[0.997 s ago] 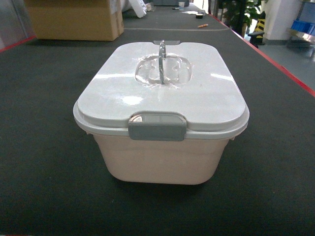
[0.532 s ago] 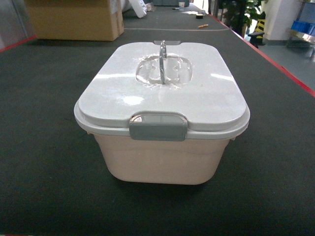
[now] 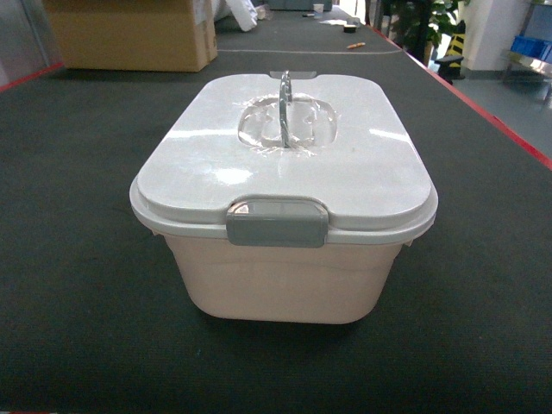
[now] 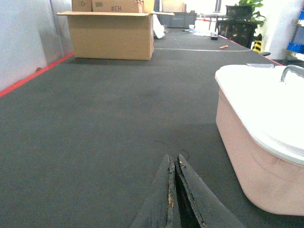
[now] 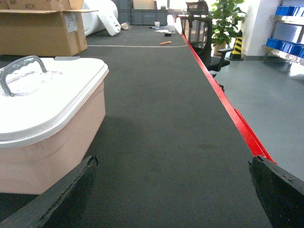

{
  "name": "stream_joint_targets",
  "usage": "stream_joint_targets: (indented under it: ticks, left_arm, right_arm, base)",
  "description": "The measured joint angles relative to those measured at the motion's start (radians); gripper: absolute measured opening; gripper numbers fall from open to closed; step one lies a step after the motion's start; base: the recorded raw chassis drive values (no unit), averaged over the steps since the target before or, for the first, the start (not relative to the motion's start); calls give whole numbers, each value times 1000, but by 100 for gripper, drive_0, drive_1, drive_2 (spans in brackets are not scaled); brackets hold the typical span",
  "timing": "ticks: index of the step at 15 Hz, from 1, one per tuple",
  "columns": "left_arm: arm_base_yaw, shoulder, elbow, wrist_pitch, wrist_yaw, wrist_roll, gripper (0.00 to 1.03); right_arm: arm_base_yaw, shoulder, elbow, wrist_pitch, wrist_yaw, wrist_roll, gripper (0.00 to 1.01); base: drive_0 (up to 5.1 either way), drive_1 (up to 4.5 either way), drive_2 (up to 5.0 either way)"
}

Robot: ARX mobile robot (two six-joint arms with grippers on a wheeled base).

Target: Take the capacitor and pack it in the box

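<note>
The box (image 3: 285, 276), a pale pink tub, stands in the middle of the dark mat with its white lid (image 3: 207, 164) on, the grey handle (image 3: 284, 108) upright and the front grey latch (image 3: 277, 222) down. No capacitor shows in any view. My left gripper (image 4: 173, 159) hovers low over the mat to the left of the box (image 4: 247, 156), its black fingers pressed together with nothing between them. To the right of the box (image 5: 52, 142) my right gripper (image 5: 173, 161) stands wide open and empty. Neither gripper appears in the head view.
A brown cardboard carton (image 3: 129, 34) stands at the far left of the mat, also seen as the carton (image 4: 111, 33). A red edge strip (image 5: 223, 95) bounds the mat on the right, with floor, a black chair (image 5: 202, 33), a plant and blue bins (image 5: 285, 12) beyond.
The box sits in almost the same spot in the head view as a second ago; my left gripper has shifted.
</note>
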Motion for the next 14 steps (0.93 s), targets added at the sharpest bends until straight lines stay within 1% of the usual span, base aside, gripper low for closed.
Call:
stream_joint_targets:
  ticks: [5, 6, 9, 12, 13, 14]
  left_arm:
    - [0, -129, 0, -126, 0, 0, 2]
    - [0, -168, 0, -167, 0, 0, 2]
    - [0, -193, 0, -191, 0, 0, 2]
    - [0, -244, 0, -243, 0, 0, 2]
    - [0, -276, 1, -289, 0, 0, 2]
    - [0, -393, 0, -438, 0, 0, 2]
  right_arm:
    - [0, 0, 0, 0, 0, 0, 98]
    - [0, 0, 0, 0, 0, 0, 98]
    - [0, 0, 0, 0, 0, 0, 98]
    - [0, 0, 0, 0, 0, 0, 98]
    - [0, 0, 0, 0, 0, 0, 98]
    - [0, 0, 0, 0, 0, 0, 98]
  base:
    - [0, 0, 0]
    - [0, 0, 0]
    - [0, 0, 0]
    - [0, 0, 0]
    - [0, 0, 0]
    - [0, 0, 0]
